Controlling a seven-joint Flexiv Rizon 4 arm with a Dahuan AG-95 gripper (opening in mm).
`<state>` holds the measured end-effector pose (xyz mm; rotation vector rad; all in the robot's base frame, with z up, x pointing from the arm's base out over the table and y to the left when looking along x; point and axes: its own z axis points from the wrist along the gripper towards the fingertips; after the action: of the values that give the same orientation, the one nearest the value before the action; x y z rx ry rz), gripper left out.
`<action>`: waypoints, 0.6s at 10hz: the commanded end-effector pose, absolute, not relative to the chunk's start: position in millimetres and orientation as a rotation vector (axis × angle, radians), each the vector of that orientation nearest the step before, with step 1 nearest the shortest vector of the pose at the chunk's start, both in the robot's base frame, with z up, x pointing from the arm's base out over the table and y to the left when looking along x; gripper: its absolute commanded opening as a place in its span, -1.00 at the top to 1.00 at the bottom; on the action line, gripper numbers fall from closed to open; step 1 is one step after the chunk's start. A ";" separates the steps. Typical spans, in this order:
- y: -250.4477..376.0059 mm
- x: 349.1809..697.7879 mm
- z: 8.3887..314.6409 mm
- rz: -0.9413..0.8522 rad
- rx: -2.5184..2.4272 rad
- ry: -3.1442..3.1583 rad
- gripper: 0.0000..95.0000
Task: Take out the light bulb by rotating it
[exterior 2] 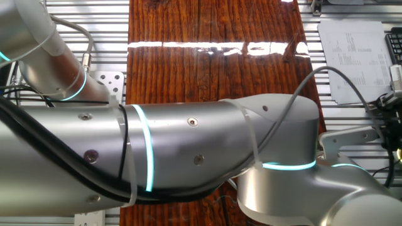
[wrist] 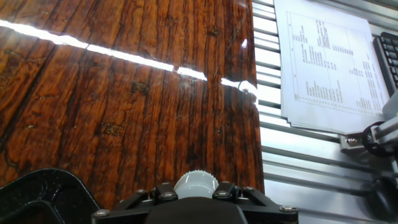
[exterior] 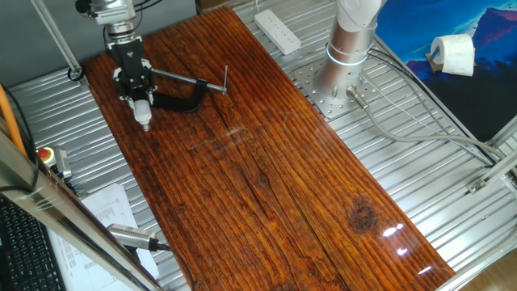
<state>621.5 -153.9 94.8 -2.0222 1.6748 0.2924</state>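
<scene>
Bulb (wrist: 195,184), small white dome with ribbed rim, clenched between black jaws

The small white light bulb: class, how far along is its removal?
Done: the gripper is shut on the small white light bulb, beside the black C-clamp. In hand: the bulb is held above the wooden board. Left: no unscrewing, its screw base is already free.

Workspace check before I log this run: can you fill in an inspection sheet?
Surface: glossy dark-brown wooden board, glare streaks.
Job's things: small white rounded light bulb between the tool's fingers, off the board.
Clutter: black C-clamp with steel screw bar; white toilet roll; printed paper sheet.
Grippers: black two-finger tool shut on the bulb.
Cables: grey cables from the arm base.
Surroundings: white power strip, slatted metal table.
</scene>
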 end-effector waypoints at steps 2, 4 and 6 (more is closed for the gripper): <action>-154.4 620.8 94.8 0.290 -2.024 1.675 0.20; -154.4 620.7 94.7 0.287 -2.022 1.695 -0.20; -154.5 620.7 94.7 0.285 -2.020 1.698 -0.60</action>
<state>620.9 -154.3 94.5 -2.0184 1.6984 0.2863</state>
